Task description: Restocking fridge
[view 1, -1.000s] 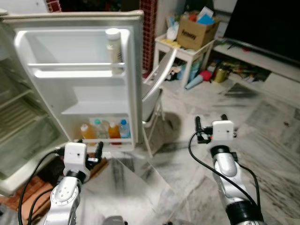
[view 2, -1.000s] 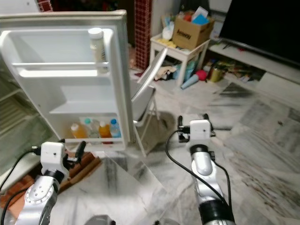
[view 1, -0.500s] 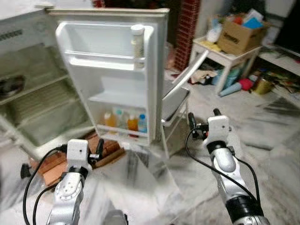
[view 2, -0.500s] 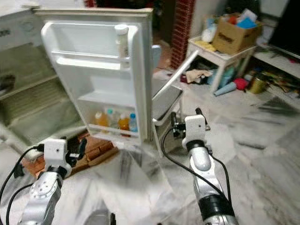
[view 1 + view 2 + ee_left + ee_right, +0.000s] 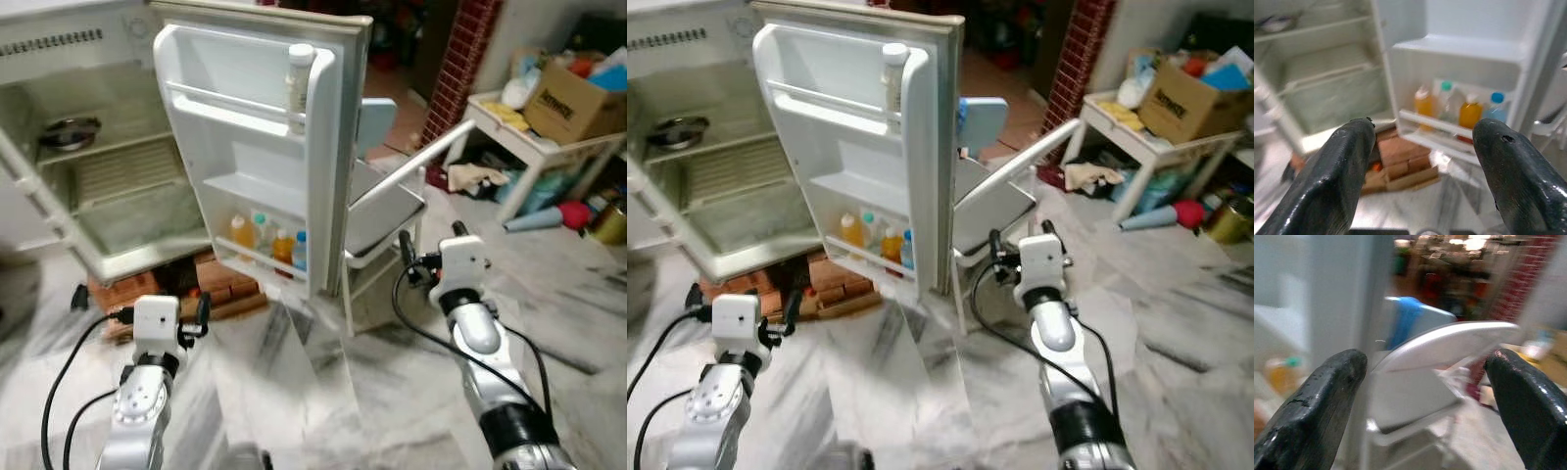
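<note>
Holding four bottles [image 5: 1457, 108], fridge door shelf [image 5: 1442, 128].

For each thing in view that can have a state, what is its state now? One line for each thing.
Fridge door: open wide.
Bottom door shelf: holds four bottles.
Tall white bottle: upright in the top door shelf.
Metal bowl: on an upper fridge shelf.
Folding chair: unfolded, beside the door.
Left gripper: open, holding nothing.
Right gripper: open, holding nothing.

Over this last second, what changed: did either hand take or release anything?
No. The camera swung left, bringing the fridge interior into view. Both hands, left hand and right hand, stayed open and empty. The door-shelf bottles kept their places.
</note>
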Motion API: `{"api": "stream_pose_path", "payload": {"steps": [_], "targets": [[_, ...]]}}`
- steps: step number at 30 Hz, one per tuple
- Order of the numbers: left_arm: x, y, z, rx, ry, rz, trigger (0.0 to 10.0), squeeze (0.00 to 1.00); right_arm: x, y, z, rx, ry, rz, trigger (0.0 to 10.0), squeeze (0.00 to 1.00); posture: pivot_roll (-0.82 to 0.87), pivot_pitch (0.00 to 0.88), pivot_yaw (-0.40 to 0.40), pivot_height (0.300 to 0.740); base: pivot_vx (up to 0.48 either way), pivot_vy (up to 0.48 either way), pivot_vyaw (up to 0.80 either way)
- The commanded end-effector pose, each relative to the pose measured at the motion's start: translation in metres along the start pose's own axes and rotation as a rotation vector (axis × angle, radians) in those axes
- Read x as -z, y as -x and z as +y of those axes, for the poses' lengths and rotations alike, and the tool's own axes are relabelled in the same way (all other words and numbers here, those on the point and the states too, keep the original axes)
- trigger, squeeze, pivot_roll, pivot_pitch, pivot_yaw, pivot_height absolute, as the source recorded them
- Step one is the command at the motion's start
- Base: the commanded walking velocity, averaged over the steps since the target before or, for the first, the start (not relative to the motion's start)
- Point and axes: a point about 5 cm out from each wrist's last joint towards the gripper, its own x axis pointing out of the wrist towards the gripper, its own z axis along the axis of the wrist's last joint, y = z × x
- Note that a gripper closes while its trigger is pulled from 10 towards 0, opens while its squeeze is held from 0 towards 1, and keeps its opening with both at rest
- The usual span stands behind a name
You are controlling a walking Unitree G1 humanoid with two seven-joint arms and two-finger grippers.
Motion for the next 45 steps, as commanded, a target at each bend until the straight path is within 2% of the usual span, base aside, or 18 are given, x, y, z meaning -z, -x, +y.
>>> {"api": "stream_pose_path", "payload": {"steps": [1, 18, 30, 36, 38, 39, 41, 45], "targets": [[-0.004, -0.001, 0.003, -0.006, -0.014, -0.014, 10.0, 0.0, -0.008, -0.005, 0.007, -0.033, 0.002, -0.032, 10.0, 0.0, 0.14, 0.0, 0.006, 0.74, 0.289, -0.382, 0.79], [-0.003, 0.001, 0.002, -0.015, -0.005, -0.011, 10.0, 0.0, -0.01, -0.007, 0.013, -0.084, -0.005, -0.042, 10.0, 0.0, 0.14, 0.0, -0.005, 0.74, 0.46, -0.037, 0.79], [-0.002, -0.001, -0.003, 0.007, -0.001, -0.001, 10.0, 0.0, -0.011, -0.011, 0.006, -0.055, -0.001, -0.04, 10.0, 0.0, 0.14, 0.0, -0.015, 0.74, 0.0, 0.0, 0.07], [0.001, 0.001, -0.002, -0.006, 0.008, 0.019, 10.0, 0.0, -0.013, -0.015, 0.011, -0.129, -0.016, -0.039, 10.0, 0.0, 0.15, 0.0, -0.017, 0.74, 0.0, 0.0, 0.0], [0.004, 0.003, 0.001, -0.026, 0.036, 0.038, 10.0, 0.0, -0.016, -0.017, 0.011, -0.15, -0.013, -0.053, 10.0, 0.0, 0.15, 0.0, -0.017, 0.74, 0.0, 0.0, 0.0], [0.017, 0.011, 0.008, -0.084, 0.106, 0.097, 10.0, 0.0, -0.022, -0.025, 0.009, -0.171, -0.022, -0.072, 10.0, 0.0, 0.16, 0.0, -0.021, 0.74, 0.0, 0.0, 0.0], [0.027, 0.021, 0.017, -0.135, 0.121, 0.132, 10.0, 0.0, -0.031, -0.037, 0.005, -0.167, -0.018, -0.086, 10.0, 0.0, 0.17, 0.0, -0.028, 0.74, 0.0, 0.0, 0.0], [0.032, 0.033, 0.022, -0.165, 0.131, 0.147, 10.0, 0.0, -0.041, -0.052, 0.001, -0.152, -0.045, -0.085, 10.0, 0.0, 0.19, 0.0, -0.038, 0.74, 0.0, 0.0, 0.0]]}}
